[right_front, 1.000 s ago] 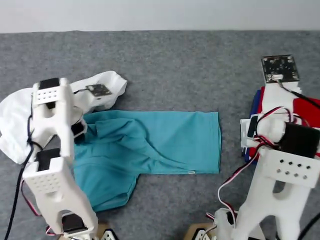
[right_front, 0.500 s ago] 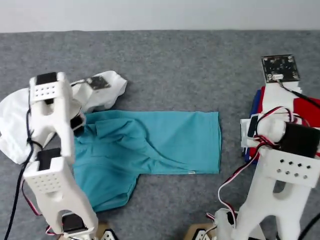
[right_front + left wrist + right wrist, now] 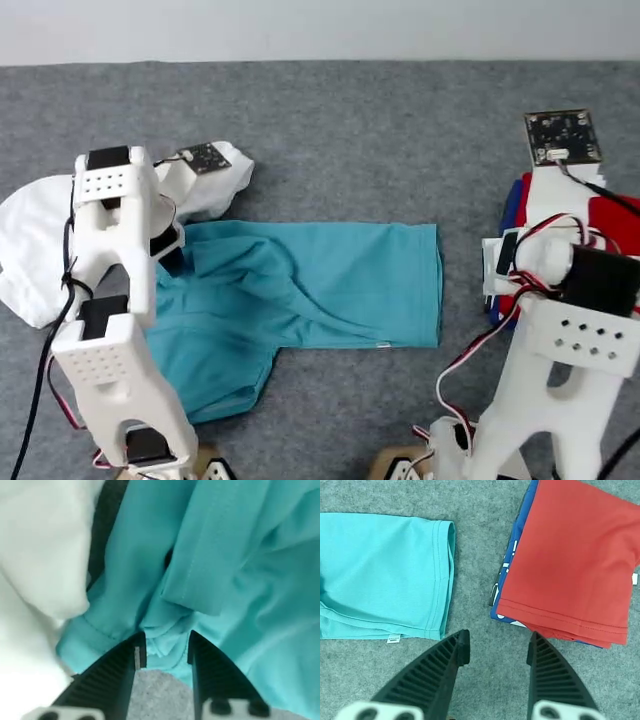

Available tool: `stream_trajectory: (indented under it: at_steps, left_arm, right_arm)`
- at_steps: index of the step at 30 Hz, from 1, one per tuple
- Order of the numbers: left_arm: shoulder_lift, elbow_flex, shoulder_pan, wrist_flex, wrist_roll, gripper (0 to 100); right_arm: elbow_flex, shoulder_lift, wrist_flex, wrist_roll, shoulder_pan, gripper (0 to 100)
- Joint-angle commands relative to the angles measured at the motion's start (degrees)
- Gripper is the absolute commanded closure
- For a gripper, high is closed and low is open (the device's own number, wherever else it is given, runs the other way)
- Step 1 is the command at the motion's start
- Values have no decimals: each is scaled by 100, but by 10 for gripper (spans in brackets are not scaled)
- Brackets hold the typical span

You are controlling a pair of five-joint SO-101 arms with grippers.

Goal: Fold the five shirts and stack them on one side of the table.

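A teal shirt [image 3: 320, 285] lies partly folded across the middle of the table, its hem toward the right arm. My left gripper [image 3: 164, 647] is part open around a bunched teal edge [image 3: 160, 637] near the shirt's collar end, beside a white shirt [image 3: 40, 240] heaped at the left. A folded red shirt [image 3: 575, 555] tops a blue one [image 3: 512, 560] in a stack at the right edge. My right gripper [image 3: 497, 647] hangs open above bare table between the teal hem [image 3: 442, 580] and that stack, holding nothing.
Grey carpet-like cloth [image 3: 350, 130] covers the table. The right arm's white body [image 3: 560, 350] stands over the red and blue stack. The left arm [image 3: 110, 300] covers the teal shirt's left part.
The left arm has shifted slightly right and toward the teal shirt's collar end. The right arm and the stack have not moved.
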State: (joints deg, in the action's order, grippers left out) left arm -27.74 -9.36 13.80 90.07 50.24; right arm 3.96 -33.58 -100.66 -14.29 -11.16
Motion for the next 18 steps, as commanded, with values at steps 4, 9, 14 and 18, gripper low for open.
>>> stream_trajectory:
  at_steps: [4,9,14,18]
  left_arm:
    - [-343,48,-44,-237,-44,893]
    - [-290,40,-79,105,141,994]
    - [264,48,-70,642,501,996]
    - [615,136,-53,1055,967,996]
  right_arm:
    - [-26,-101,-207,44,-57,801]
    - [-26,-101,-207,44,-57,801]
    - [-26,-101,-207,44,-57,801]
    - [-26,-101,-207,44,-40,801]
